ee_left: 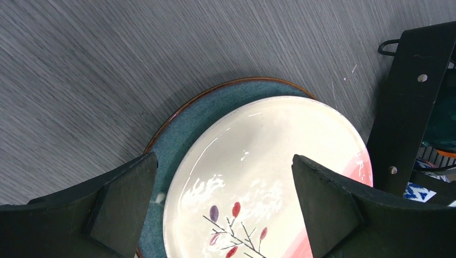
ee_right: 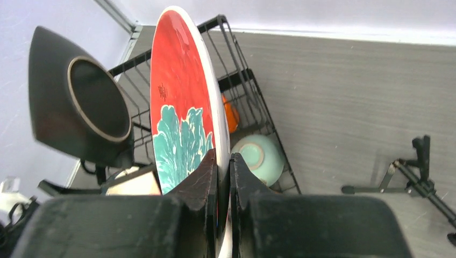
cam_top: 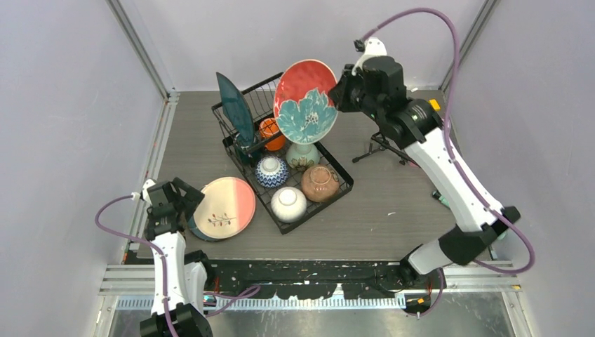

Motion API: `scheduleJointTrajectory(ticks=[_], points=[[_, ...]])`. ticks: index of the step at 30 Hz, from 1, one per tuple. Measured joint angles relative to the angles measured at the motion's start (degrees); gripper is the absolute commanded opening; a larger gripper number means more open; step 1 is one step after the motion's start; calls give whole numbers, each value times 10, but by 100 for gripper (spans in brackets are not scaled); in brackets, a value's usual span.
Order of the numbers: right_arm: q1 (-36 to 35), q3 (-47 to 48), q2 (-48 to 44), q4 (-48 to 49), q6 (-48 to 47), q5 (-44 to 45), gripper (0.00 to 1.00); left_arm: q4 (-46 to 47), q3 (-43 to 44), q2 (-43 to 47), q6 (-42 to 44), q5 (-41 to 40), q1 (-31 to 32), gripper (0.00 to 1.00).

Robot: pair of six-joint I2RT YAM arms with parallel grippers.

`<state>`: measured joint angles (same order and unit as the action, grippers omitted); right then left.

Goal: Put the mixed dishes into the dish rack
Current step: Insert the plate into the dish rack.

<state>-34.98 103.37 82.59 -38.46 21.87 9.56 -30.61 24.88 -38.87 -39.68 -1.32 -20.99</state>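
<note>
The right end effector [cam_top: 342, 91] is clamped narrowly on the right rim of the red plate [cam_top: 305, 98], pinching only the edge between its 2 fingers. That rim grip holds the plate on edge, its teal flower toward the top camera. It hangs above the far part of the dish rack [cam_top: 263, 88], over the mint bowl [cam_top: 302, 154] and just beside the orange mug [cam_top: 270, 132]. Held this way, it can probably drop into a wire slot without being turned. The right wrist view shows the plate tilted slightly, not quite plumb.

The dark teal plate [cam_top: 235, 105] already stands upright at the left side of the rack, leaning on the raised wires. This suggests that plates belong on edge there. 4 bowls sit mouth-down in the tray: the mint one, the blue-patterned bowl [cam_top: 271, 170], the tan bowl [cam_top: 320, 182] and the white bowl [cam_top: 288, 203]. Upside down, they would drain and stay put.

The left end effector [cam_top: 184, 200] is spread wide and holds nothing. It hovers over the pink plate [cam_top: 224, 206], which lies flat on a blue-green plate [ee_left: 183, 134] on the desk [cam_top: 393, 210], just beside the rack's near-left edge. Stacking lifts the pink plate's rim off the desk, which should make it easier to grip. The 2 fingers [ee_left: 126, 199] are over the left side of the stack without visibly touching it.

A black tripod [cam_top: 386, 149] stands well apart, to the right of the rack.
</note>
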Motion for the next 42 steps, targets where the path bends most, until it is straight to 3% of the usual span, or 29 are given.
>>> scheduleJointTrajectory(ticks=[5, 12, 16, 26, 42], points=[[-10, 118, 105, -10, -37, 28, 0, 4, -3, 0, -5, 1, 0, 100], [-105, 302, 238, -37, -133, 105, 0, 8, -4, -4, -5, 1, 0, 100], [-153, 357, 286, -31, -186, 143, 0, 8, -4, -4, -4, 1, 0, 100], [-212, 378, 321, 9, -275, 234, 0, 17, -7, -15, -4, 1, 0, 100], [-208, 412, 342, 18, -336, 284, 0, 17, -9, -18, -5, 1, 0, 100]])
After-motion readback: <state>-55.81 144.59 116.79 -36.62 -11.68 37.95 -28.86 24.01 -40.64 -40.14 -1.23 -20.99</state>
